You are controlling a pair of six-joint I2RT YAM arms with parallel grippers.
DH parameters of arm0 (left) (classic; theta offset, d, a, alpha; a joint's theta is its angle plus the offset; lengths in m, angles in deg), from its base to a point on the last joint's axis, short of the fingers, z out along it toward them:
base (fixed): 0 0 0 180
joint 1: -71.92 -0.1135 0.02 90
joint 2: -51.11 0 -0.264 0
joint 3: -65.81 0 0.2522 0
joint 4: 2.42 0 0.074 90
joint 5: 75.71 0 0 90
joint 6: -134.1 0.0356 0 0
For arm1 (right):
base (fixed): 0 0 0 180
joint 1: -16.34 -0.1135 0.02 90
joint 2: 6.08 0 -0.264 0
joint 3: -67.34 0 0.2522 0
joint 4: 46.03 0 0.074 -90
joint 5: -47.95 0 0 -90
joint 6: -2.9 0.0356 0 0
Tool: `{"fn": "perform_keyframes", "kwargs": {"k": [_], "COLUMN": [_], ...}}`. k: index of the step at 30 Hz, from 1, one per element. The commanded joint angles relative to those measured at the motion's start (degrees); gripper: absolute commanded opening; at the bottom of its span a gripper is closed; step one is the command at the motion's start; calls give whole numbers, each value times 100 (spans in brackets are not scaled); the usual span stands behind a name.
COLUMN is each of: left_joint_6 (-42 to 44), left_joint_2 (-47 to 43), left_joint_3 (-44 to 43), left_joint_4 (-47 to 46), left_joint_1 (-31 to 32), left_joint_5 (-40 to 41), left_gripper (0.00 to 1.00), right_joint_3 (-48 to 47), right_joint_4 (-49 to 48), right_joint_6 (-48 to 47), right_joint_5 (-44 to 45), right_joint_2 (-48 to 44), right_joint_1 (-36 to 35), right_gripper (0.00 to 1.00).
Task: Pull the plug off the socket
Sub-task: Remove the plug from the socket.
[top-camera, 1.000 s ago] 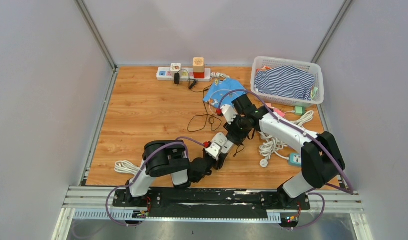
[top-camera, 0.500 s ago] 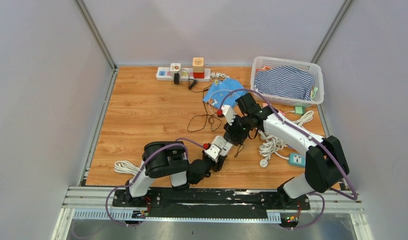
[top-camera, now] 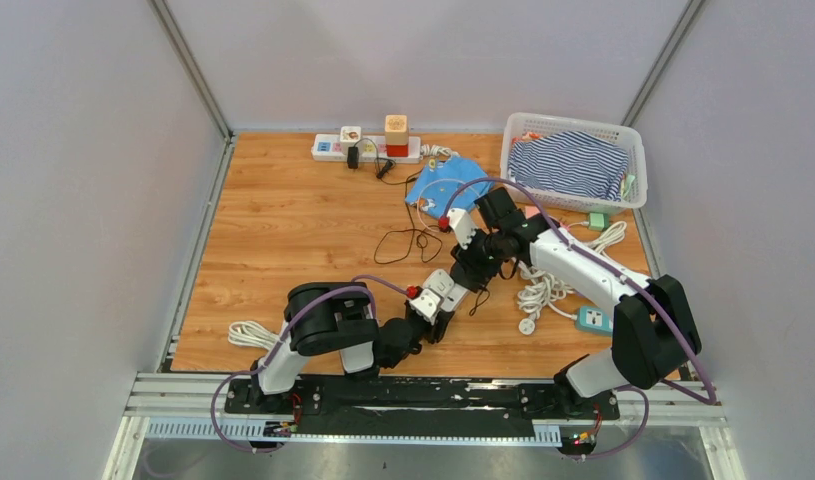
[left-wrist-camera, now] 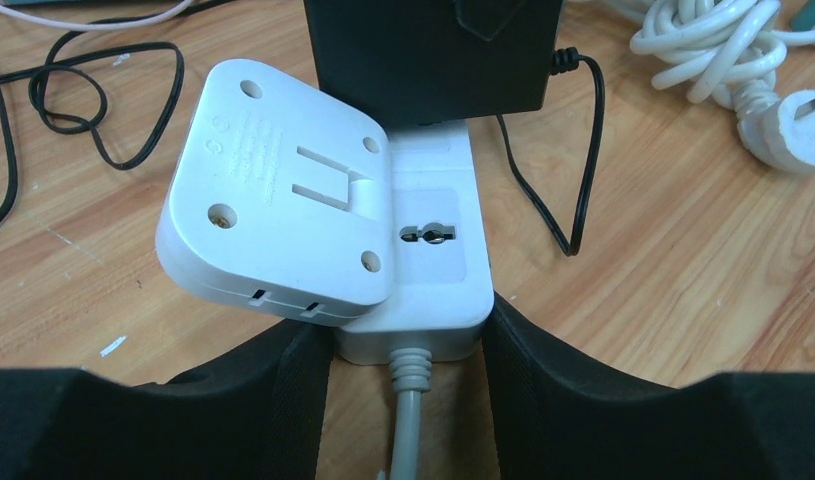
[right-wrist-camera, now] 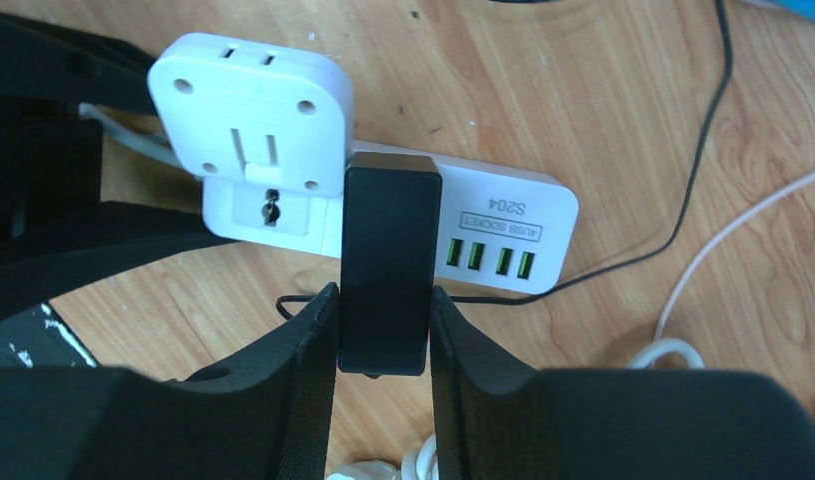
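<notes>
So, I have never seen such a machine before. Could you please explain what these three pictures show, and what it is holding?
These are two robot arms bolted at the near edge of a wooden table. The wide picture comes from a fixed camera above and behind them. The other two come from small cameras on the wrists. The left gripper, the black shapes at the bottom of its own picture, holds a white power strip by its cable end. The right gripper is shut on a black plug that sits on that strip, next to four green USB ports. Further away lie a second power strip, a blue cloth, a coiled white cable and a white basket with a striped cloth in it.
</notes>
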Motion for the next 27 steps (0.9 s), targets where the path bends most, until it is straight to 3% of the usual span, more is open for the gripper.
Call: {"fn": "perform_keyframes", "kwargs": {"k": [1, 5, 7, 10, 18, 22, 27], "left_joint_6": [47, 47, 47, 55, 55, 47, 47], "left_joint_2": [137, 129, 128, 134, 129, 128, 128], "left_joint_3": [155, 162, 162, 157, 166, 166, 166], "left_joint_4": [12, 14, 10, 16, 16, 9, 14], "left_joint_1": [-18, -18, -18, -18, -18, -18, -18], "left_joint_5": [274, 293, 289, 290, 278, 280, 275], "left_gripper": [0, 0, 0, 0, 0, 0, 0], "right_joint_3": [-63, -42, -34, -38, -78, -80, -148], "right_joint_4": [486, 510, 339, 110, 1, 19, 349], "right_joint_6": [-666, -821, -678, -421, -145, -106, -331], "right_joint_5": [-1067, -920, -420, 341, 837, 731, -442], "right_joint_2": [-140, -106, -69, -28, -50, -43, 228], "right_joint_1": [-297, -700, -690, -510, -75, -5, -4], "right_gripper": [0, 0, 0, 0, 0, 0, 0]}}
